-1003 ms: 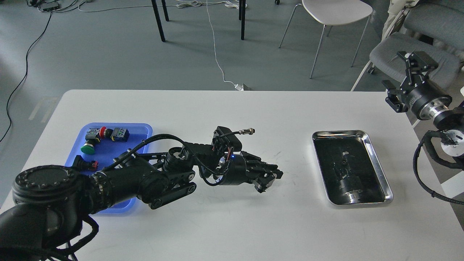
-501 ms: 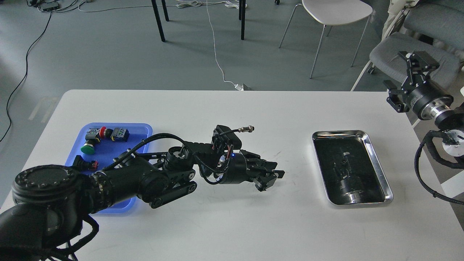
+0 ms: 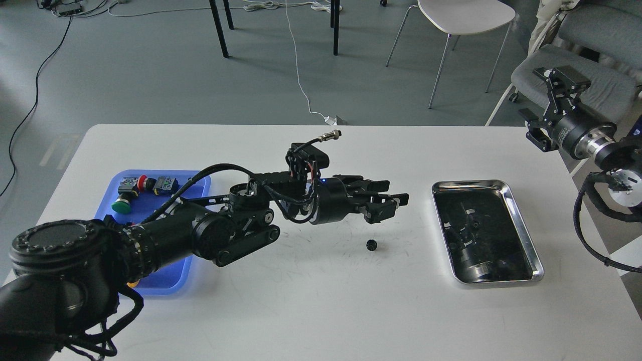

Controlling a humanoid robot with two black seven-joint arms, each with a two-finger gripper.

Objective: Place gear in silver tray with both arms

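Note:
A small black gear (image 3: 371, 244) lies on the white table, left of the silver tray (image 3: 521, 215). My left gripper (image 3: 387, 195) hovers above and slightly right of the gear, open, with nothing between its fingers. The tray's dark reflective base holds no part that I can make out. My right gripper (image 3: 545, 103) hangs beyond the table's far right corner, above a grey chair, with its fingers spread and empty.
A blue plastic tray (image 3: 198, 176) with push buttons and other small parts sits at the left, partly under my left arm. A cable connector (image 3: 328, 135) sticks up from the left wrist. Chairs (image 3: 466, 17) and floor cables lie beyond the table.
My left gripper has risen from the table and moved up and right, uncovering the gear on the table. My right gripper has shifted slightly left.

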